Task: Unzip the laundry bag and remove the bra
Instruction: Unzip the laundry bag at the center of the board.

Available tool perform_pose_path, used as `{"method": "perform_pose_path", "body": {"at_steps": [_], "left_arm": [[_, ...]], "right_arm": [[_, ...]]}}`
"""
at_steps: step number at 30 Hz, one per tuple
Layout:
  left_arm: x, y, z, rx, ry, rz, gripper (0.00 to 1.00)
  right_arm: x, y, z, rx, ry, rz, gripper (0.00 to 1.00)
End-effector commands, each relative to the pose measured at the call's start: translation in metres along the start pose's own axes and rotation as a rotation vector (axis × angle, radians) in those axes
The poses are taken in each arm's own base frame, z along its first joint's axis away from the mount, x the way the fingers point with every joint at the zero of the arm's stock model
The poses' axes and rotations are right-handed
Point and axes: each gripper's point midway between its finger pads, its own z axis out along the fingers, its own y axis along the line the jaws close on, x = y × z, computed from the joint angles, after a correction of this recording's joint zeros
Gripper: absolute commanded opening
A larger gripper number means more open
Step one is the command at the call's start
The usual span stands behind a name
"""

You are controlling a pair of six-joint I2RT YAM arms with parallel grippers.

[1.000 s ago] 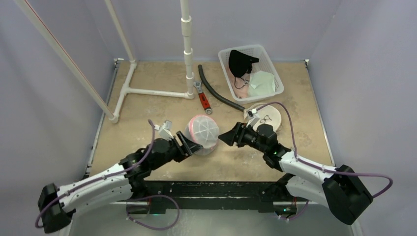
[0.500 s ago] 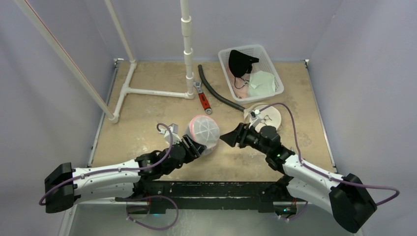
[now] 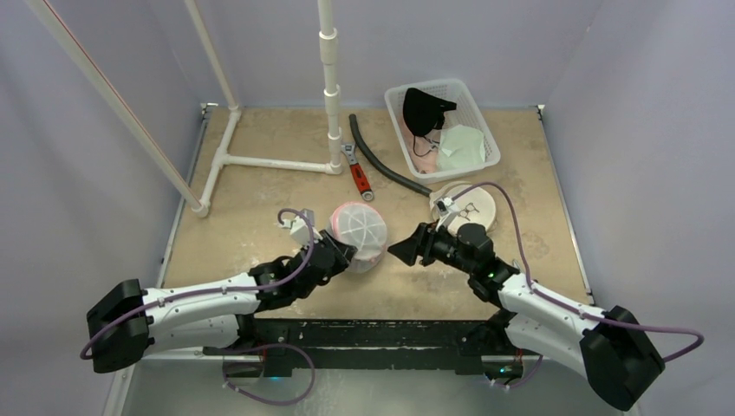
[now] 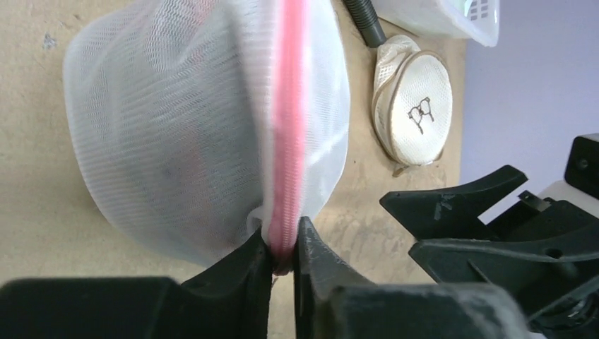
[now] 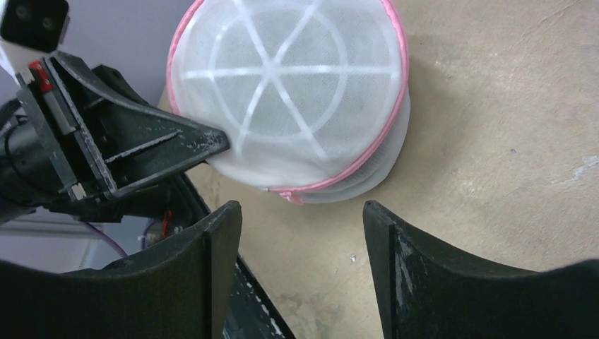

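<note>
The laundry bag (image 3: 360, 232) is a round white mesh pouch with a pink zipper band (image 4: 288, 141), lying on the table between both arms. My left gripper (image 3: 344, 255) (image 4: 283, 256) is shut on the pink band at the bag's near left edge. To the right of the bag, my right gripper (image 3: 400, 250) (image 5: 302, 212) stands open just short of it, with nothing between its fingers. A small pink zipper tab (image 5: 294, 196) shows on the bag's edge facing the right gripper. The bra is hidden inside the mesh.
A white basket (image 3: 438, 84) with black and pale garments stands at the back right. A second white mesh pouch (image 3: 473, 206) (image 4: 417, 113) lies behind the right gripper. A red wrench (image 3: 358, 176), a black hose (image 3: 381, 165) and a white pipe frame (image 3: 260, 162) lie farther back.
My left gripper slid forward to the bag's near left edge and shut on the pink zipper band. The right gripper shifted slightly and stayed open.
</note>
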Motion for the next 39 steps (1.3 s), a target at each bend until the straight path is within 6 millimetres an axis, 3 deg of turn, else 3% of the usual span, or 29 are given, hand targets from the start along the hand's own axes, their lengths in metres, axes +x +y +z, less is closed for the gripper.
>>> {"method": "perform_pose_path", "body": {"at_steps": [1, 2, 10, 20, 25, 34, 39], "left_arm": [[-0.011, -0.024, 0.0, 0.07, -0.016, -0.013, 0.04], [-0.013, -0.028, 0.0, 0.084, -0.016, -0.021, 0.0], [-0.046, -0.062, -0.01, 0.218, -0.011, -0.154, 0.0], [-0.047, -0.076, -0.022, 0.274, 0.033, -0.181, 0.0], [-0.05, -0.079, -0.026, 0.283, 0.031, -0.185, 0.0], [-0.053, -0.079, -0.03, 0.284, 0.023, -0.185, 0.0], [-0.061, -0.087, -0.036, 0.305, 0.007, -0.184, 0.0]], "right_arm": [[0.005, 0.013, 0.0, -0.049, 0.027, -0.109, 0.65], [0.005, 0.015, 0.001, -0.039, 0.025, -0.133, 0.65], [0.001, 0.043, 0.003, -0.057, -0.066, -0.302, 0.58], [-0.025, 0.057, 0.014, -0.075, -0.17, -0.336, 0.5], [-0.025, 0.063, 0.024, -0.093, -0.148, -0.335, 0.48], [-0.014, 0.065, 0.023, -0.128, -0.122, -0.291, 0.42], [-0.002, 0.079, 0.013, -0.227, -0.088, -0.242, 0.43]]}}
